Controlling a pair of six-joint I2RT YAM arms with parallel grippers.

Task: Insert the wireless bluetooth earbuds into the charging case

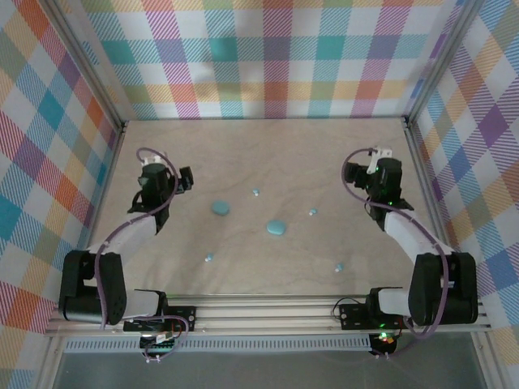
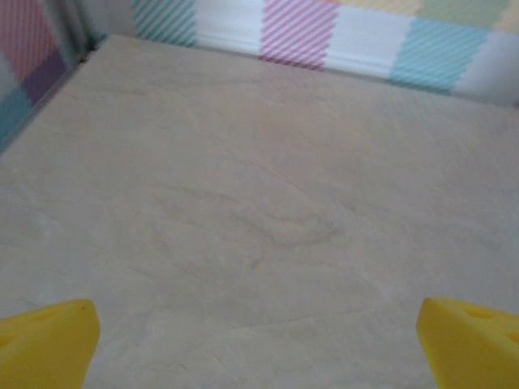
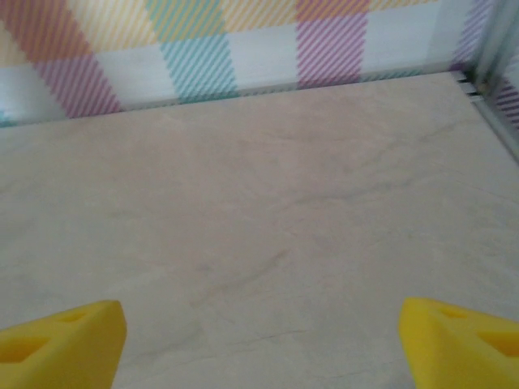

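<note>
**Assessing progress: no bud seated, both grippers empty**

1. Jaw state. On the left gripper (image 2: 259, 344) the jaws stood wide apart with nothing between them. On the right gripper (image 3: 259, 344) the jaws also stood apart and clamped nothing. Ahead of each pair lay bare table (image 2: 259, 203) running up to the plaid wall (image 2: 300, 36).

2. Item location. In the top view, every task item lay on the table between the two grippers: to the right of the left jaws, to the left of the right jaws, and on the base side of both, not ahead of the fingertips.
   - Two cases: one (image 1: 220, 208) nearer the left jaws, the other (image 1: 276, 228) roughly midway between the two pairs. They were too small to tell whether they were open or closed.
   - Four buds, lying singly: one (image 1: 256, 193) between the two pairs of jaws, one (image 1: 313, 212) nearest the right jaws, and two (image 1: 208, 258) (image 1: 339, 267) farther back toward the bases. Each lay apart from both cases.

3. Progress. By this layout, no part of the task was done: no bud sat in a case and none was gripped.

4. Work left. All four buds were yet to be picked, carried and seated. Each case would probably need checking for an open lid first.
</note>
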